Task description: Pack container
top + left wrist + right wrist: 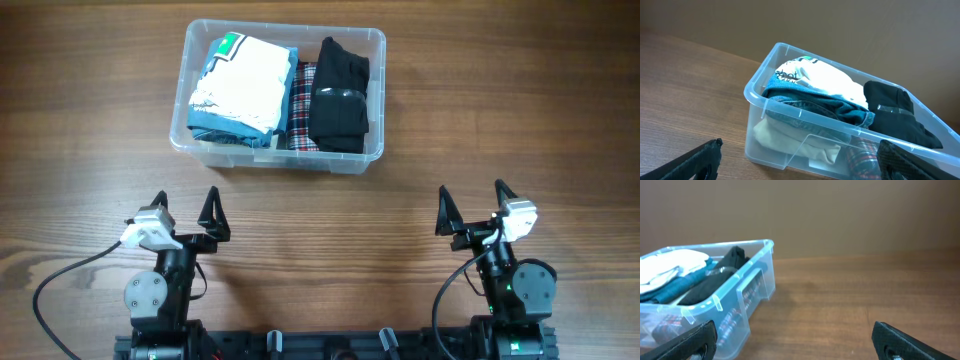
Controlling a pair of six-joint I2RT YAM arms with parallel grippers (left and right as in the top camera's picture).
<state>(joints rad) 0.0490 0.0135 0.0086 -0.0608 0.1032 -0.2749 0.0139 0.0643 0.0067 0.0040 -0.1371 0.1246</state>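
Observation:
The clear plastic container (375, 40) stands at the back centre of the table. It holds a white cloth (245, 80) over blue denim on the left, a red plaid cloth (302, 105) in the middle and a black cloth (340, 95) on the right. My left gripper (183, 212) is open and empty near the front left, well short of the container. My right gripper (470, 205) is open and empty at the front right. The container also shows in the left wrist view (790, 150) and in the right wrist view (757, 282).
The wooden table (500, 120) stretches around the container. Black cables run from both arm bases at the front edge. A brown wall (840, 215) stands behind the table.

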